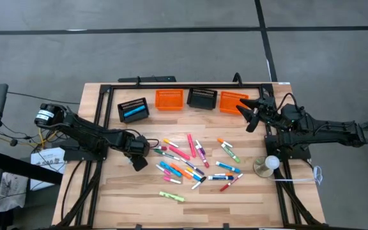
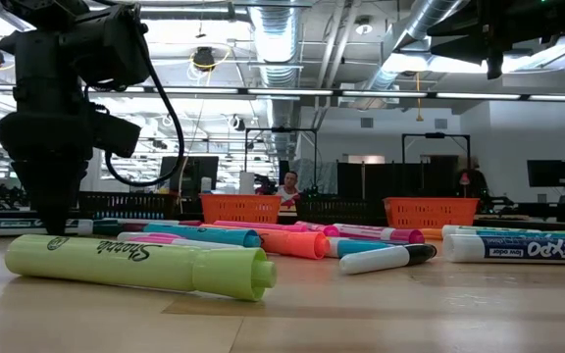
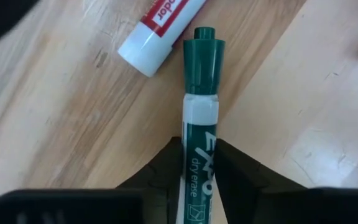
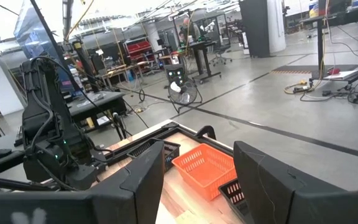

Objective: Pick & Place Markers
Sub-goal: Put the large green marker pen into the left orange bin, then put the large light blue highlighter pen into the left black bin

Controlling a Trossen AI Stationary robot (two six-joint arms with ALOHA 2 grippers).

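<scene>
Many coloured markers (image 1: 193,163) lie scattered on the wooden table; in the low view a yellow-green one (image 2: 135,265) lies nearest. My left gripper (image 1: 139,155) is down at the pile's left edge, shut on a green dry-erase marker (image 3: 201,99). A red-labelled white marker (image 3: 160,25) lies just beyond its cap. My right gripper (image 1: 251,114) hangs open in the air by the right orange basket (image 1: 233,102), touching nothing; its fingers (image 4: 148,177) stand wide apart. My left gripper pinches the green marker's labelled barrel (image 3: 199,146) between its two fingers, one on each long side. The fingers (image 3: 166,165) come from above, pointing down, and lie across the marker. The dark green cap (image 3: 202,59) sticks out past them. In the low view the marker seems to lie level on the table.
Four small slatted baskets stand in a row along the far edge: black (image 1: 133,110), orange (image 1: 170,99), black (image 1: 202,98) and the right orange one. A white ball on a round base (image 1: 268,165) sits near the right edge. Bare wood shows at the near side (image 1: 235,204).
</scene>
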